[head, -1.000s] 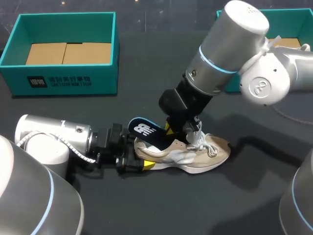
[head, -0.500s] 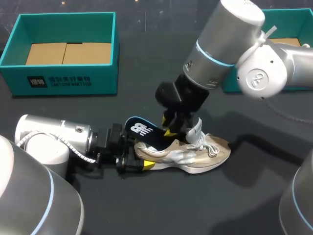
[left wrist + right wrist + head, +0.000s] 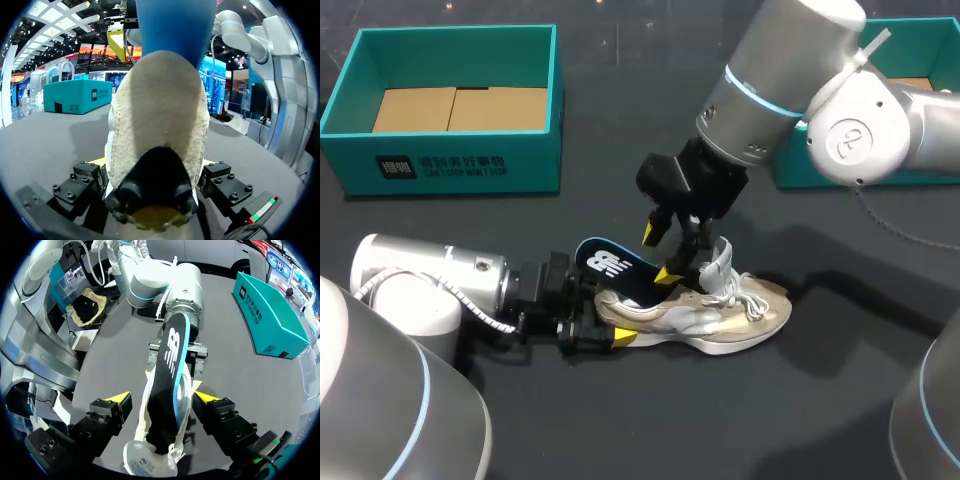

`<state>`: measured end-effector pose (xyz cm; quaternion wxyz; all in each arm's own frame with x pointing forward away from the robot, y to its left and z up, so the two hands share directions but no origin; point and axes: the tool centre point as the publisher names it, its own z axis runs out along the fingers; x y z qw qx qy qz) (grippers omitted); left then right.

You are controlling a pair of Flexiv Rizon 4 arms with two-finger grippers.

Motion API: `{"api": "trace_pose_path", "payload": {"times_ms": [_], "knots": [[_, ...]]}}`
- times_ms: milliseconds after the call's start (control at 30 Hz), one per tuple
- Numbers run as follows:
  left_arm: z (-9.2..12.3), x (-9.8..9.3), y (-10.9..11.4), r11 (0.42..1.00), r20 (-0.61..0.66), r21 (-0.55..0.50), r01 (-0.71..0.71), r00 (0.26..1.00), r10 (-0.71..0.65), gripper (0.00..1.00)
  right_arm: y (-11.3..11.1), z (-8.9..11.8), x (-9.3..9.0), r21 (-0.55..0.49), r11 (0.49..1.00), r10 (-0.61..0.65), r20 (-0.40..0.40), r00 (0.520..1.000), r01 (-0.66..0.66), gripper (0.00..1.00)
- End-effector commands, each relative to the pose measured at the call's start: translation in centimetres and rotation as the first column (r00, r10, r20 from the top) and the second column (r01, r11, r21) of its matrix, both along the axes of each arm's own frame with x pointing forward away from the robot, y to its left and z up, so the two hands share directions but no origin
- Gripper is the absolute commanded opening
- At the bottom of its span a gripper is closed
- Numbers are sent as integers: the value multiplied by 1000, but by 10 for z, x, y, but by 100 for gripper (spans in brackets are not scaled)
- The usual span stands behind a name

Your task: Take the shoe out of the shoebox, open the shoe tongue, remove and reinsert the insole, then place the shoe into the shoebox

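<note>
Right gripper (image 3: 660, 254) lifts off, fingers spread

Left gripper (image 3: 605, 318) stays clamped on the shoe (image 3: 720, 320) heel; the insole (image 3: 610, 268) juts from that heel, released and likely unseated; the shoebox (image 3: 460, 150) stands well behind the shoe.

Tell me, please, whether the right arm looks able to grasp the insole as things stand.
Probably yes: the right gripper is open, its fingers either side of the insole, which sticks up out of the shoe uncovered. The left gripper grips its heel.
</note>
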<state>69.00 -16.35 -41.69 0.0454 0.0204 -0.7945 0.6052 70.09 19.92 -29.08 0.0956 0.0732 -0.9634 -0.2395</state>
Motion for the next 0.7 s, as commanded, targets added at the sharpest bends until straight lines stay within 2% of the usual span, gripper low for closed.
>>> {"api": "trace_pose_path", "payload": {"times_ms": [33,67,133,167,267,300,400,533,700], "knots": [[-1,0,-2,1000,0,1,-1,1000,1,0,3,-2,4,49,999,11,-41,999,-9,79],[-1,0,-2,1000,0,1,-1,1000,1,0,4,-2,4,71,997,9,-56,998,-5,75],[-1,0,-2,1000,0,1,-1,1000,1,0,4,-3,3,87,996,-9,-84,996,17,61],[-1,0,-2,1000,0,1,-1,1000,1,0,4,-4,2,86,996,-22,-96,995,30,59],[-1,0,-2,1000,0,1,-1,1000,1,0,5,-6,-1,114,991,-53,-113,992,66,60],[-1,0,-2,1000,0,1,-1,1000,1,0,6,-7,-2,129,989,-57,-114,992,71,56],[-1,0,-2,1000,0,1,-1,1000,1,0,12,-8,-6,140,987,-63,-109,992,78,60],[-1,0,-2,1000,0,1,-1,1000,1,0,12,-8,-6,140,987,-63,-109,992,78,47],[-1,0,-2,1000,0,1,-1,1000,1,0,12,-8,-6,140,987,-63,-109,992,78,48]]}}
